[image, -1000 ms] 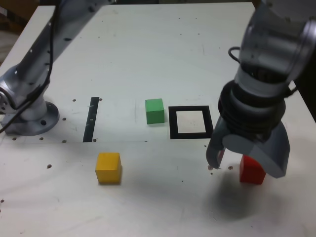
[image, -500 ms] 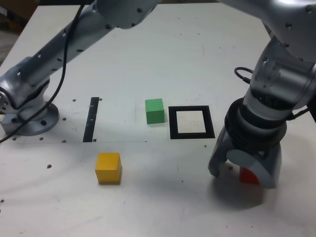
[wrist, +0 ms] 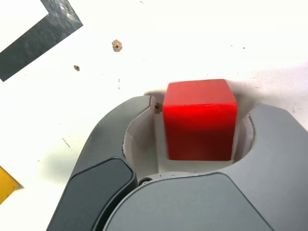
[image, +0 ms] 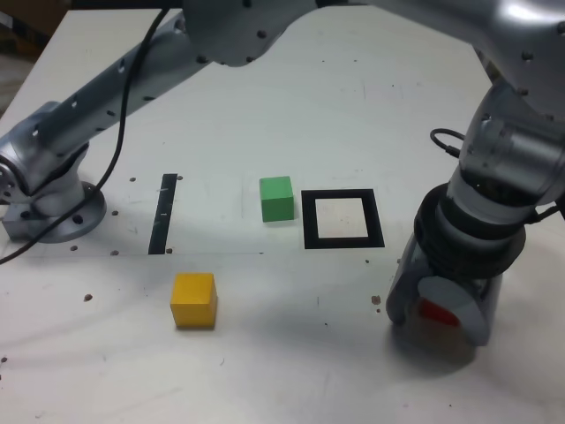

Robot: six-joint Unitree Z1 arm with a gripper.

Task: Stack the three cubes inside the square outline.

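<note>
Centring the part-open gripper [wrist: 206, 103] around the red cube [wrist: 199, 127] should help before lifting towards half-past-ten, exterior view, for the square outline [image: 311, 221].

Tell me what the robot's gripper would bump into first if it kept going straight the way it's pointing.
Most likely the red cube, which sits between the gripper's jaws; the tabletop lies just beyond, though depth is hard to judge.
</note>
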